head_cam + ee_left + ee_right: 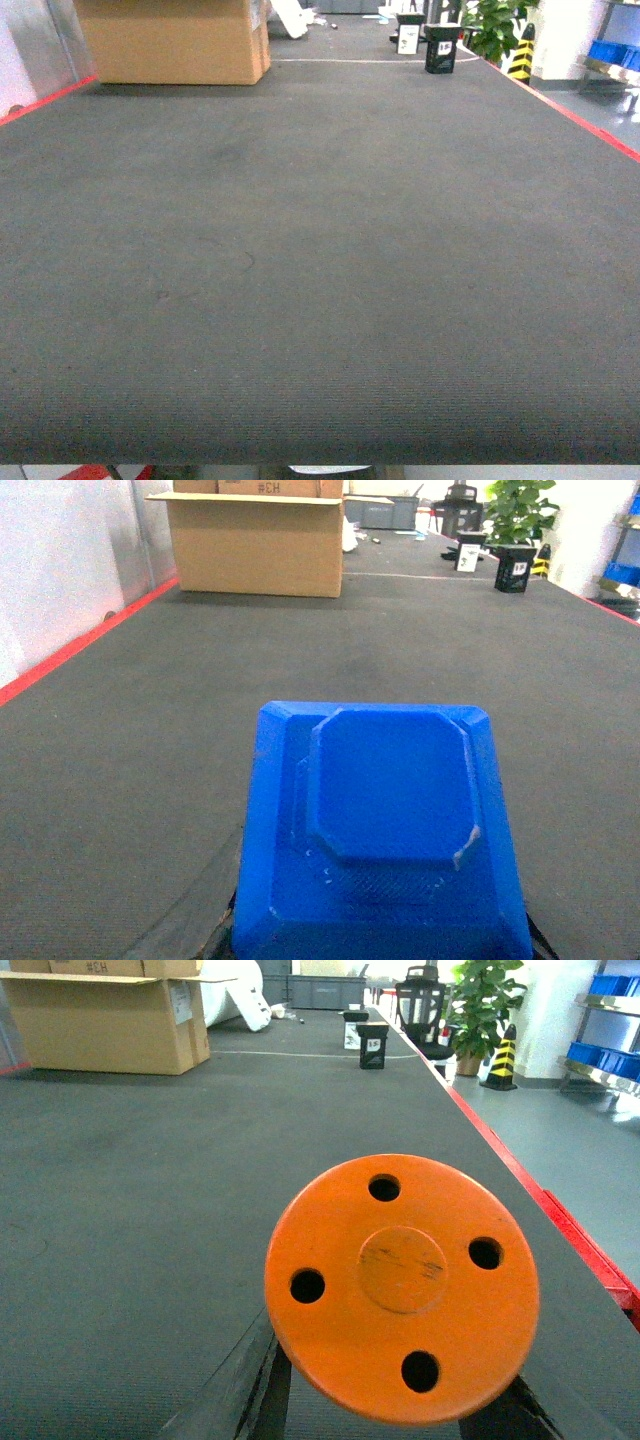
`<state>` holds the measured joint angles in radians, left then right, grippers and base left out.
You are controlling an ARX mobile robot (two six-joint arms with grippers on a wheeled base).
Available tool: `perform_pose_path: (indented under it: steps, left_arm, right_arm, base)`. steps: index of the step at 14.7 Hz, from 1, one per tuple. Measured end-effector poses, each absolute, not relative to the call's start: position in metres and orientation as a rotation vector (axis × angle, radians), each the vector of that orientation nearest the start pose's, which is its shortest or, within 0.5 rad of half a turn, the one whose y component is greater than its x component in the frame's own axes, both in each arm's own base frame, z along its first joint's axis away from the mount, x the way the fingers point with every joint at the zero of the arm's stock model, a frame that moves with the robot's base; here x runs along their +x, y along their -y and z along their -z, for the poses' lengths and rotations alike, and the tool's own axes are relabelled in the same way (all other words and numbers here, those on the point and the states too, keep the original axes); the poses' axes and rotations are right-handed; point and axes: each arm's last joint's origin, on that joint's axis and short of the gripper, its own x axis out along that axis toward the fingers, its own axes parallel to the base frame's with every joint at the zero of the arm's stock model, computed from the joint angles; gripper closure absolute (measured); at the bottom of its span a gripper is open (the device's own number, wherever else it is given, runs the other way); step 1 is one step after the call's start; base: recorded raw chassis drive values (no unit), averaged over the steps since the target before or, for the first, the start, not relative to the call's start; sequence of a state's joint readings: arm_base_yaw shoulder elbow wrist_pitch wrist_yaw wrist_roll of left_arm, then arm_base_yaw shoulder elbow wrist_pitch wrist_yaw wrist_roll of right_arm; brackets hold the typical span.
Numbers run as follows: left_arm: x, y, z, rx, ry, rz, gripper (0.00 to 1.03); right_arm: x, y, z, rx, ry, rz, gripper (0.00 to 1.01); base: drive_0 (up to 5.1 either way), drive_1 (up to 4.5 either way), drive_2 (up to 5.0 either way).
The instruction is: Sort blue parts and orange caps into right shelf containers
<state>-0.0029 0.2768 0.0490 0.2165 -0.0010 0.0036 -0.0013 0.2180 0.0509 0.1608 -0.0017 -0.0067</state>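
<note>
in the lower centre of the left wrist view a blue part (pixel 385 830) is carried, seemingly clamped by the left gripper beneath it, the fingers hidden. it looks rigid, light and smooth; flat sides suit gripping. an orange cap (pixel 400 1285) fills the right wrist view, apparently gripped at its lower edge; thin, stiff, slippery. blue containers (pixel 605 1055) are seen upper right.

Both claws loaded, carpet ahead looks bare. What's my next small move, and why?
Probably turn the base right. The blue part and orange cap fill the wrist views, apparently held, while the blue containers sit on a shelf far off at the head view's right edge.
</note>
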Motion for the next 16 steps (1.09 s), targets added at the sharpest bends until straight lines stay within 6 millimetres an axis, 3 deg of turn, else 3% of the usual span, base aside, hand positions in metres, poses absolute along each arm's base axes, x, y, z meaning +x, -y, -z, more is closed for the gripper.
perform_pose_path:
  steps: [5,7,9,10,16]
  left_arm:
    - [0.11,0.0,-0.168,0.004,-0.003,0.002,0.6]
    - [0.108,0.0,-0.169,0.004,0.007,0.003,0.6]
    - [0.099,0.0,-0.162,0.003,-0.047,0.003,0.6]
    - [0.098,0.0,-0.167,0.003,0.01,0.003,0.6]
    - [0.098,0.0,-0.166,0.004,-0.008,0.003,0.6]
  right_arm:
    - [0.1,0.0,-0.163,-0.007,-0.046,-0.003,0.61]
    - [0.097,0.0,-0.17,-0.004,0.024,0.0,0.61]
    - [0.097,0.0,-0.168,-0.004,0.009,0.0,0.61]
    - [0.097,0.0,-0.167,-0.004,0.002,0.0,0.61]
    - [0.097,0.0,-0.167,-0.004,0.002,0.0,0.61]
  base:
    - [0.0,0.0,0.0]
    - [0.0,0.0,0.0]
    - [0.0,0.0,0.0]
    - [0.0,0.0,0.0]
    - [0.0,0.0,0.0]
